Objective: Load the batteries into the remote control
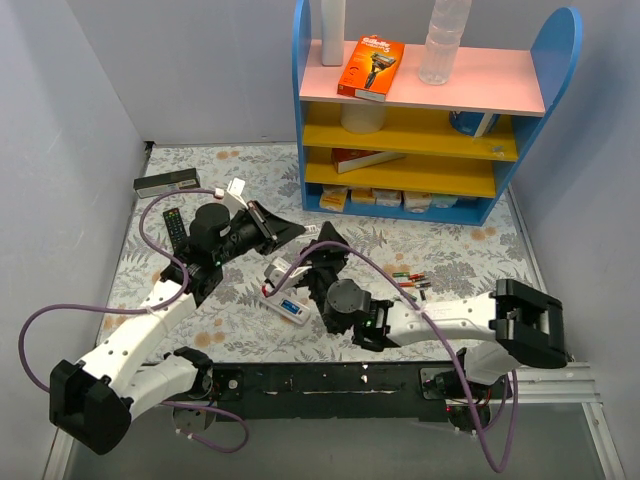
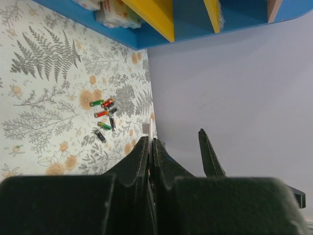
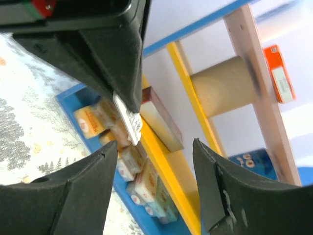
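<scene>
White thin plate [image 1: 312,231] is pinched in L gripper [image 1: 303,230] just left of frame centre in the top view; its jaws are clamped on it. R gripper [image 1: 326,252] sits right below and beside it, w/ jaws parted and nothing between them. Remote control [image 1: 284,302] lies flat on the floral mat [image 1: 200,165], lower left of both grippers. Batteries [image 1: 410,280] lie in a loose cluster right of centre, well apart from the remote. Blue shelf unit [image 1: 305,110] fills the upper right.

L wrist view: L gripper [image 2: 151,144] at bottom centre, fingers pressed together on the plate [image 2: 148,128], which sticks up past the tips. Batteries [image 2: 105,117] are left of centre on the mat.

R wrist view: R gripper [image 3: 155,144] spread wide at the bottom, released. L gripper [image 3: 128,100] comes in from upper left, holding the plate [image 3: 128,118] above the gap; the plate has a barcode label. Shelf boards [image 3: 168,164] behind.
</scene>
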Robot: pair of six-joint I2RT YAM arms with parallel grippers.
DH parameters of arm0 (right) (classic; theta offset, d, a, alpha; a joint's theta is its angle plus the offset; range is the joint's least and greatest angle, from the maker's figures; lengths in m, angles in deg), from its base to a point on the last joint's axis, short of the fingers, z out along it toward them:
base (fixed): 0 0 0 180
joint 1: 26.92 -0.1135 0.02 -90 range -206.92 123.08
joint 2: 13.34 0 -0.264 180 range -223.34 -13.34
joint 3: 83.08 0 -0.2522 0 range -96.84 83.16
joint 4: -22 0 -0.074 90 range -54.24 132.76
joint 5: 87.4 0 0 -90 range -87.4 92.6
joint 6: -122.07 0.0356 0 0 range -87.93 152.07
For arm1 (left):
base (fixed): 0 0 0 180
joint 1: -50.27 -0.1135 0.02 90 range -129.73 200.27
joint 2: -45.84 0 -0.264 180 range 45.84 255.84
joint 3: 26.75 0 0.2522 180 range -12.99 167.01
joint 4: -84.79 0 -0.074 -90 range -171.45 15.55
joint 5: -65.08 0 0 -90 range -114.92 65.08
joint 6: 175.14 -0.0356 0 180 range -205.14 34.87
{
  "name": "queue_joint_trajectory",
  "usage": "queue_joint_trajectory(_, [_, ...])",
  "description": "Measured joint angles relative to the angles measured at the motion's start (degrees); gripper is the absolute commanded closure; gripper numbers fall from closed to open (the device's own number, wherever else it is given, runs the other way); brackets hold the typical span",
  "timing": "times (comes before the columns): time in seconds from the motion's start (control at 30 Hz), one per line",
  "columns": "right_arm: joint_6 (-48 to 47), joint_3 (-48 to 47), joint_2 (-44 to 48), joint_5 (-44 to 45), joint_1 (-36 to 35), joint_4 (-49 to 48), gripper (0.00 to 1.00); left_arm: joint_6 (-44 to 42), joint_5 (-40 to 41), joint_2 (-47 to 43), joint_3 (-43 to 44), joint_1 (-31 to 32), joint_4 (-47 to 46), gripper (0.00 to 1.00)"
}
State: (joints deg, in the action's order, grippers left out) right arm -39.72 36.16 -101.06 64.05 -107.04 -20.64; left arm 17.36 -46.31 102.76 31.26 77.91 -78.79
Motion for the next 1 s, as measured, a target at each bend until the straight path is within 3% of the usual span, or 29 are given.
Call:
queue_joint_trajectory(0.23, [26.88,-6.32,12.94,-17.33,0.26,39.50,0.22,-6.78,-0.22,-1.29,-1.14,-2.80,-0.70,1.00])
queue_joint_trajectory(0.47, [39.39,-10.91,19.21,-38.32,5.29,62.64,0.25,-14.78,-7.93,-1.60,-1.92,-5.79,-1.46,1.00])
queue_joint_trajectory(0.73, [42.56,-14.67,21.68,-56.22,13.84,74.03,0.29,-20.46,-21.22,-0.90,-2.56,-6.56,-2.91,1.00])
queue_joint_trajectory(1.0, [42.42,-16.87,21.55,-63.91,15.23,76.15,0.34,-23.96,-29.57,0.72,-2.49,-6.54,-2.14,1.00])
